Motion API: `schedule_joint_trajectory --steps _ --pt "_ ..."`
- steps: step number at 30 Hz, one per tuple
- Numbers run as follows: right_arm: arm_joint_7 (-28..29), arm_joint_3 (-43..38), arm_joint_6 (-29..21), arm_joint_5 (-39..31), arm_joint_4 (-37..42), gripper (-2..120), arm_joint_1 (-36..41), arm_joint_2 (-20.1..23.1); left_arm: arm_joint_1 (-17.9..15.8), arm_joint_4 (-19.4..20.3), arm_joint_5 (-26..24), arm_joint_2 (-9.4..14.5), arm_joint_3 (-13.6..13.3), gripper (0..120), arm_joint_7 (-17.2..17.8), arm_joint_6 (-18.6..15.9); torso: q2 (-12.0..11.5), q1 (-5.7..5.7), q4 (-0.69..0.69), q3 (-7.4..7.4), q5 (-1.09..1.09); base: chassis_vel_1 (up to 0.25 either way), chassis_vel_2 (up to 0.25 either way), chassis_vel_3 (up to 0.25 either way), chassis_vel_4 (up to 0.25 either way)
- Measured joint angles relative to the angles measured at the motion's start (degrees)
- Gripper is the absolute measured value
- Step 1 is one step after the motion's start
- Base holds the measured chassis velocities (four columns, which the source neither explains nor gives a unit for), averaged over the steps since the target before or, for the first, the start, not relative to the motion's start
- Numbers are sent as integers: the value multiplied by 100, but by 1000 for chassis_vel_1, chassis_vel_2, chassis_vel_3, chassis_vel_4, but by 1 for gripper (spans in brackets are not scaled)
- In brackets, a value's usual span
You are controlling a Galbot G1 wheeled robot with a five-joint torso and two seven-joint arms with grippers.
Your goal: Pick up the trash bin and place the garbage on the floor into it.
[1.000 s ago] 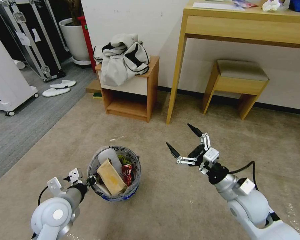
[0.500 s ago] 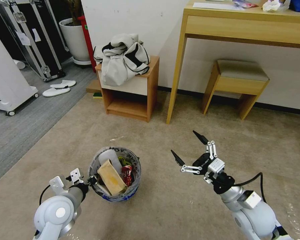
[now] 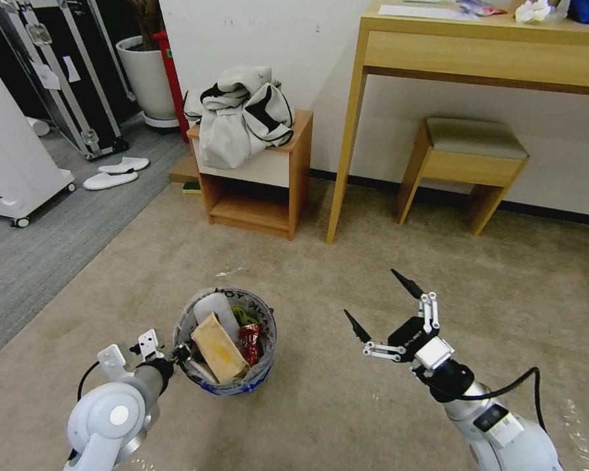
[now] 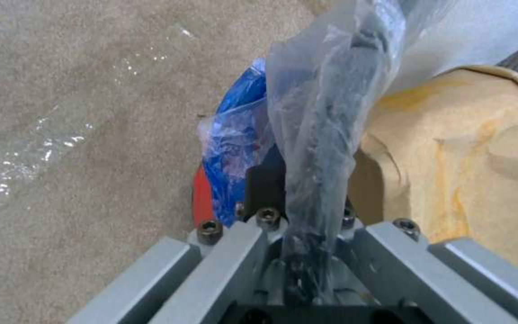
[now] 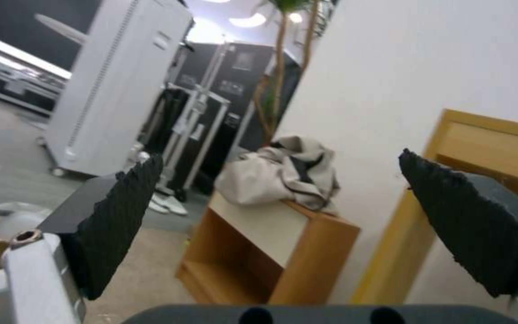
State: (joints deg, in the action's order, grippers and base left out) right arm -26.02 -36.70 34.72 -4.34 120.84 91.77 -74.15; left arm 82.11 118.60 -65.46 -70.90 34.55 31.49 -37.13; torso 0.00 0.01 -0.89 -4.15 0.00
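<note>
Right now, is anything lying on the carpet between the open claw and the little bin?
No. In the head view, bare beige carpet separates the right gripper from the trash bin.

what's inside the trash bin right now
The trash bin, gripped at its rim by the left gripper, holds a brown cardboard scrap, a white slipper and a red foil wrapper. Anything beneath them is covered.

Bare carpet [image 3: 347, 405] between bin [image 3: 226, 337] and right gripper [image 3: 383, 302]. Cabinet [image 3: 255, 176], desk leg [image 3: 343, 154] and stool [image 3: 468, 163] blocking the far side.
</note>
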Motion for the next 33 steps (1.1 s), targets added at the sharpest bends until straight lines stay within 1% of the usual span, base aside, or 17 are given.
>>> schedule_joint_trajectory --steps 2,6,10,17,19,20,22,23,24,25,26,28,29,31,33 --pt "-9 -164 102 137 34 100 146 -218 -2 -8 16 -7 -15 0 -2 0 0 0 0 0 0 0 0 0 0" --pt "-61 -258 209 198 70 100 340 -363 -8 -20 29 -6 -30 0 -13 0 -1 0 0 0 0 0 0 0 0" --pt "-106 -331 266 201 82 100 443 -427 -34 -44 44 -4 -37 0 -18 0 -1 0 0 0 0 0 0 0 0" --pt "-111 -348 264 143 81 100 379 -392 -37 -46 46 17 -38 1 -35 0 -1 0 1 0 0 0 0 0 0" --pt "-112 -346 259 123 37 100 357 -389 -37 -45 40 25 -37 16 -63 -1 -1 0 1 0 0 0 0 0 0" --pt "-112 -346 259 123 37 100 357 -389 -37 -45 40 25 -37 16 -63 -1 -1 0 1 0 0 0 0 0 0" --pt "-111 -345 253 94 10 100 354 -384 -45 -52 42 21 -42 26 -70 -3 -1 0 1 0 1 0 0 0 0" --pt "-111 -345 253 94 10 100 354 -384 -45 -52 42 21 -42 26 -70 -3 -1 0 1 0 1 0 0 0 0" --pt "-112 -351 252 85 -8 100 344 -380 -52 -58 43 9 -52 31 -77 -2 -1 0 1 0 1 0 0 0 0" --pt "-112 -351 252 85 -8 100 344 -380 -52 -58 43 9 -52 31 -77 -2 -1 0 1 0 1 0 0 0 0" --pt "-111 -373 250 72 -26 100 330 -377 -59 -65 44 -2 -67 41 -88 -3 -1 0 0 0 1 0 0 0 0" --pt "-111 -379 248 57 -35 100 330 -374 -63 -66 44 -2 -70 43 -95 -3 -1 0 0 0 0 0 0 0 0" --pt "-115 -387 247 37 -52 100 331 -373 -66 -65 44 2 -72 53 -104 -3 -1 0 0 0 0 0 0 0 0" --pt "-121 -392 246 32 -59 100 331 -373 -67 -64 44 5 -72 54 -109 -3 -1 0 0 0 0 0 0 0 0" --pt "-149 -407 244 25 -99 100 328 -373 -67 -42 36 12 -70 66 -124 -1 -1 0 0 0 0 0 0 0 0"
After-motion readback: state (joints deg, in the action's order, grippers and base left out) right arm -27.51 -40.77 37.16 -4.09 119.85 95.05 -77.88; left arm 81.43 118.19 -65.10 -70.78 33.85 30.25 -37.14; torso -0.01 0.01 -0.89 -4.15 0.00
